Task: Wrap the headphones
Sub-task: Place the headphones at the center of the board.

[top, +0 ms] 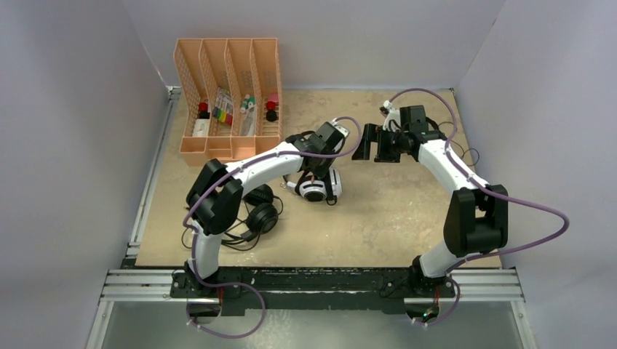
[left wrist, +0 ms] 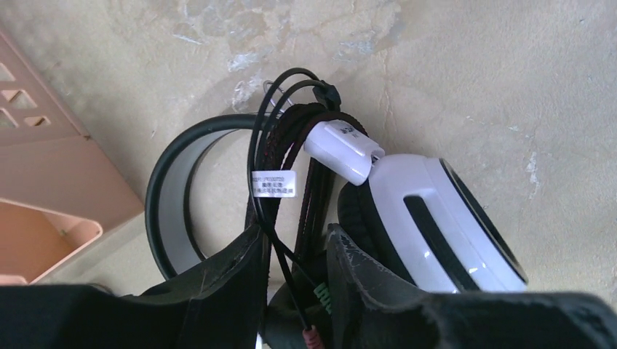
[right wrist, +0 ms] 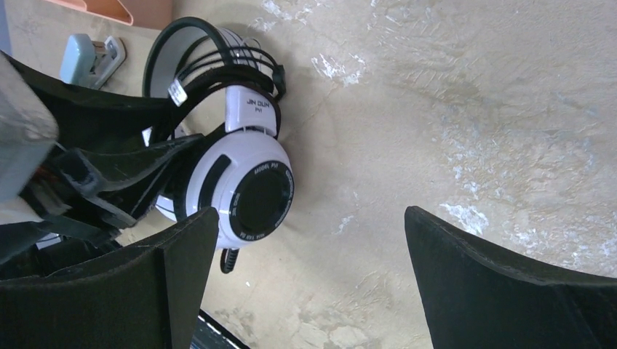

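Since everything sits on the tan table [top: 407, 218], layout first. The orange file rack [top: 229, 98] stands at the back left, close beside the action. The all-black headphones [top: 260, 211] lie by the left arm's elbow with cord spilling loose beside them, so that pair isn't wrapped yet imo.

The white-and-black headphones [top: 316, 187] lie on their side mid-table, just right of the black pair, and that's the set in hand. The left gripper [left wrist: 295, 236] is right on top of it, jaws a little apart. The strands run up between the fingers and nothing looks pinched, so I'd call it let go, not gripping. The right gripper [right wrist: 309, 218] hangs just to the right over bare table, jaws spread wide, holding nothing.

The cable [left wrist: 273, 145] is looped in several turns around the slider where the headband [left wrist: 171, 189] meets the white ear cup, with a small white tag [left wrist: 276, 184] on one strand.

My take is that the wrap looks nearly done. The trick is backing the left fingers straight out along the strands so they don't hook a loop or that tag. If the turns slacken, the free right gripper could steady the ear cup. Can't tell where the plug end is tucked.
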### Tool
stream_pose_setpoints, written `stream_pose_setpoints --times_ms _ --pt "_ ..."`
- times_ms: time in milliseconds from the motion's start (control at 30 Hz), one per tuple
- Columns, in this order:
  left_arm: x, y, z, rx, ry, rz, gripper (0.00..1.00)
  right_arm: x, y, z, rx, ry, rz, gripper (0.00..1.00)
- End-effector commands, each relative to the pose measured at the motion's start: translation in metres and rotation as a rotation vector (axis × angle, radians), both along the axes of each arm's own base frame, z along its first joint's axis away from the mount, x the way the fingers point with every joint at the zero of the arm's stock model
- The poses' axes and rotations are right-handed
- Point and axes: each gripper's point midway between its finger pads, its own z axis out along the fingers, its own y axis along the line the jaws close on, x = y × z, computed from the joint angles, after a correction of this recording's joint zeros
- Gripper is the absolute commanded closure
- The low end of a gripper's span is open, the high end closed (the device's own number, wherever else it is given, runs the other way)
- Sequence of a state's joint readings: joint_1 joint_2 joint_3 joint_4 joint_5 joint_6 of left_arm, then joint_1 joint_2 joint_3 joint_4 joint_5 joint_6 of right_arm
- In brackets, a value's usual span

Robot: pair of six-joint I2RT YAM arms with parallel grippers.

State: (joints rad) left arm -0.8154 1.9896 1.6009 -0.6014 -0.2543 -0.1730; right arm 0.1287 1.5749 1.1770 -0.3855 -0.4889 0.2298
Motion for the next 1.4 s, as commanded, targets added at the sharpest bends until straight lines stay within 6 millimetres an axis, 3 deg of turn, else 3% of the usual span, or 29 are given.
stream_pose_setpoints --times_ms 0,133,333,467,733,1000,1167,1267,1367 --pt "0.008 0.009 0.042 -0.016 -0.069 0.037 0.63 -0.007 0.001 0.011 0.003 -0.036 0.024 0.01" --pt "0.010 0.016 0.048 -0.008 -0.073 0.050 0.61 -0.009 0.001 0.011 0.003 -0.035 0.029 0.01" --pt "0.008 0.031 0.035 0.041 -0.030 0.064 0.60 -0.009 0.001 0.013 0.004 -0.048 0.029 0.01" --pt "0.010 0.046 0.037 0.055 -0.027 0.096 0.60 -0.008 0.001 0.016 0.004 -0.058 0.029 0.01" --pt "-0.001 0.041 0.048 -0.067 -0.006 0.082 0.56 -0.006 0.001 0.013 0.006 -0.067 0.024 0.01" --pt "0.002 0.047 0.091 -0.179 -0.058 0.147 0.45 -0.007 -0.002 0.011 -0.015 -0.078 0.028 0.01" --pt "-0.002 0.067 0.111 -0.254 -0.102 0.239 0.34 -0.008 0.016 0.018 0.017 -0.118 0.073 0.02" --pt "-0.012 0.081 0.121 -0.325 -0.123 0.298 0.31 -0.011 0.041 0.022 0.026 -0.147 0.122 0.03" --pt "-0.027 0.092 0.133 -0.411 -0.146 0.337 0.29 -0.020 0.068 0.010 -0.023 -0.132 0.181 0.03"
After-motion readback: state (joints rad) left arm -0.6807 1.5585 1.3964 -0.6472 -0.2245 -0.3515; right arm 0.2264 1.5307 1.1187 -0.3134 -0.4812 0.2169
